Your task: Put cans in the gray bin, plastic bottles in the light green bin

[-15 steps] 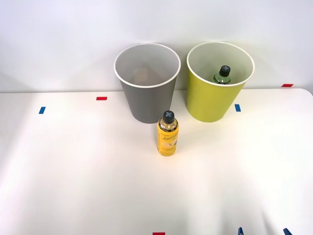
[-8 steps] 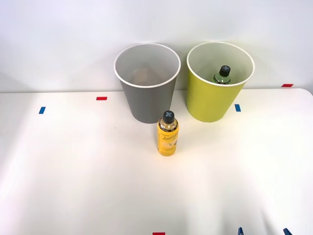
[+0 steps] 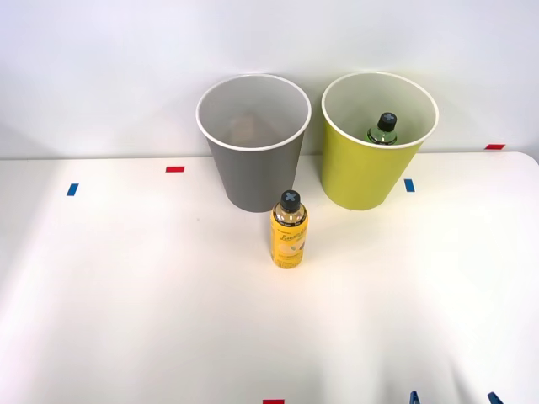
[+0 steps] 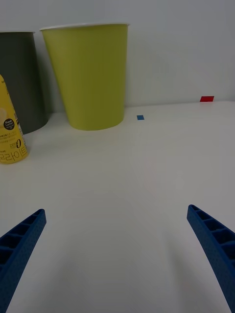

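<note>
White table [image 3: 126,320] carries the gray bin [image 3: 253,143] and light green bin [image 3: 375,143] far ahead of the right gripper [image 4: 117,259], whose jaws gape wide and empty, while the front view reveals a green bottle [image 3: 384,129] inside the light green bin, a yellow bottle [image 3: 289,231] standing nearer.

bins: two, one gray bin [image 3: 253,141] upper centre, one light green bin [image 3: 378,139] upper right | bottles: two, one green bottle [image 3: 383,130] inside the lime bin, one yellow bottle [image 3: 289,229] mid-frame | tape marks on table [image 3: 126,311]: three red, two blue | blue fingers [image 4: 19,244]: two
</note>
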### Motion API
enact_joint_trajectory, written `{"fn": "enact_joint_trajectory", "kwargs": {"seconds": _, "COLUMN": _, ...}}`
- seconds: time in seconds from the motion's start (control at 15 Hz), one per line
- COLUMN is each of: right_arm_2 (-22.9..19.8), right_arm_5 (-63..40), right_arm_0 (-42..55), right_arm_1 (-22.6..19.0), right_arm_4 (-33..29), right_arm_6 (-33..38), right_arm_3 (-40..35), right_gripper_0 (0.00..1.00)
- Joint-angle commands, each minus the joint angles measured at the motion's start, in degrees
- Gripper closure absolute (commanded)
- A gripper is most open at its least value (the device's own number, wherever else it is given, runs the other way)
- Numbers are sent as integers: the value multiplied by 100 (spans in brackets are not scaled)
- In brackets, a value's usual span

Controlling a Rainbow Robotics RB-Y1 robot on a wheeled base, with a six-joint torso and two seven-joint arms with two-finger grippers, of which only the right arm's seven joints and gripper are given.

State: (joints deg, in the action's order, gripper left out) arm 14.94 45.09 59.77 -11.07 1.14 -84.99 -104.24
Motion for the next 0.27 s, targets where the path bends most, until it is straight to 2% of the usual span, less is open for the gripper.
{"fn": "enact_joint_trajectory", "kwargs": {"seconds": 0.07, "right_arm_2": 0, "right_arm_5": 0, "right_arm_0": 0, "right_arm_1": 0, "right_arm_4": 1, "right_arm_6": 0, "right_arm_3": 0, "right_gripper_0": 0}}
{"fn": "enact_joint_trajectory", "kwargs": {"seconds": 0.27, "right_arm_2": 0, "right_arm_5": 0, "right_arm_0": 0, "right_arm_1": 0, "right_arm_4": 1, "right_arm_6": 0, "right_arm_3": 0, "right_gripper_0": 0}}
